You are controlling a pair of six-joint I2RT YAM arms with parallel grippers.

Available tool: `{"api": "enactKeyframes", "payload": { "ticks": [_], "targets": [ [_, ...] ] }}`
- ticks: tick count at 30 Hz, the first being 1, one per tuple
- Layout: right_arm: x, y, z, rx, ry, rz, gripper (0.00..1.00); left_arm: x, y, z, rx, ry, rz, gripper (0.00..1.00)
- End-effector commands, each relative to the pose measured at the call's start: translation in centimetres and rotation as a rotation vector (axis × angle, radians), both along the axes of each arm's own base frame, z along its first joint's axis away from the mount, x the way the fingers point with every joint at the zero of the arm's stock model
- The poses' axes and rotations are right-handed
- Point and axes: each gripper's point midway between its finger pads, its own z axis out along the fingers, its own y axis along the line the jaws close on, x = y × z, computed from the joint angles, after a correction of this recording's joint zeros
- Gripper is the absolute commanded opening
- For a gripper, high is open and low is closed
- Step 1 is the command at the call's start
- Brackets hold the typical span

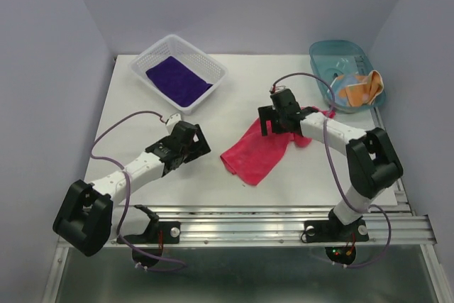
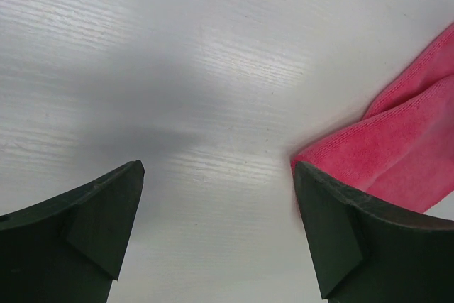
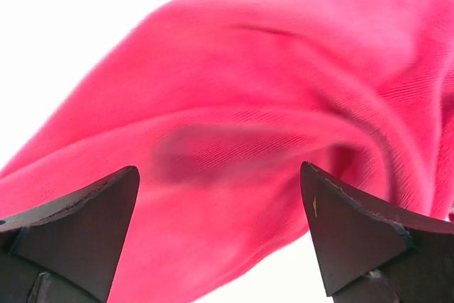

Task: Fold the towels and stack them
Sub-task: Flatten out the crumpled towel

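The pink-red towel (image 1: 261, 148) lies crumpled in the middle of the table; it fills the right wrist view (image 3: 269, 104) and shows at the right edge of the left wrist view (image 2: 404, 154). The dark purple towel (image 1: 177, 79) lies folded in the white basket (image 1: 208, 62) at the back left. The orange towel (image 1: 360, 87) hangs over the rim of the blue tub (image 1: 328, 53) at the back right. My right gripper (image 1: 274, 123) is open, just above the pink-red towel's far part. My left gripper (image 1: 201, 147) is open and empty over bare table, left of that towel.
The white table (image 1: 234, 97) has grey walls behind and on both sides. A metal rail (image 1: 284, 223) with both arm bases runs along the near edge. Arm cables loop above the table surface.
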Motion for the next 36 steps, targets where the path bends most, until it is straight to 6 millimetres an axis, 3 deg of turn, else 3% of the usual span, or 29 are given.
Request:
{"api": "enactKeyframes", "payload": {
  "ticks": [1, 2, 5, 6, 9, 12, 15, 20, 21, 25, 27, 36],
  "targets": [
    [-4.6, 5.1, 5.1, 0.037, -0.116, 0.192, 1.00, 0.0, -0.4, -0.1, -0.019, -0.021, -0.037, 0.99],
    [-7.8, 6.5, 4.7, 0.054, -0.092, 0.272, 1.00, -0.2, -0.6, -0.3, -0.030, -0.014, -0.047, 0.99],
    [-12.5, 8.5, 3.9, 0.034, -0.060, 0.385, 1.00, -1.0, -0.8, -0.6, -0.051, -0.008, -0.067, 0.99],
    [-15.3, 9.7, 3.2, 0.020, -0.027, 0.465, 1.00, -1.1, -0.8, -0.6, -0.056, -0.008, -0.064, 0.99],
    [-18.8, 11.2, 2.1, -0.006, 0.008, 0.564, 1.00, -1.8, -0.5, -0.8, -0.073, -0.009, -0.060, 0.99],
    [-20.3, 11.9, 0.7, -0.020, 0.057, 0.595, 0.99, -2.6, -0.4, -0.9, -0.102, -0.008, -0.049, 0.99],
    [-20.3, 12.0, -0.4, -0.051, 0.072, 0.592, 0.97, -2.8, -0.4, -0.9, -0.114, -0.011, -0.047, 0.99],
    [-19.9, 11.7, -2.8, -0.121, 0.096, 0.578, 0.76, -2.8, -0.4, -0.7, -0.120, -0.017, -0.045, 0.99],
    [-19.6, 11.6, -3.1, -0.130, 0.095, 0.558, 0.60, -2.7, -0.4, -0.7, -0.120, -0.016, -0.045, 0.99],
    [-19.3, 11.0, -3.1, -0.146, 0.087, 0.498, 0.14, -2.7, -0.5, -1.0, -0.117, -0.003, -0.046, 0.99],
    [-18.9, 10.7, -2.1, -0.141, 0.056, 0.466, 0.01, -2.7, -0.6, -1.1, -0.118, 0.001, -0.048, 0.99],
    [-15.0, 11.2, 5.5, -0.057, -0.148, 0.261, 0.01, -3.1, -2.5, -0.3, -0.172, -0.012, -0.144, 0.99]
  ]
}}
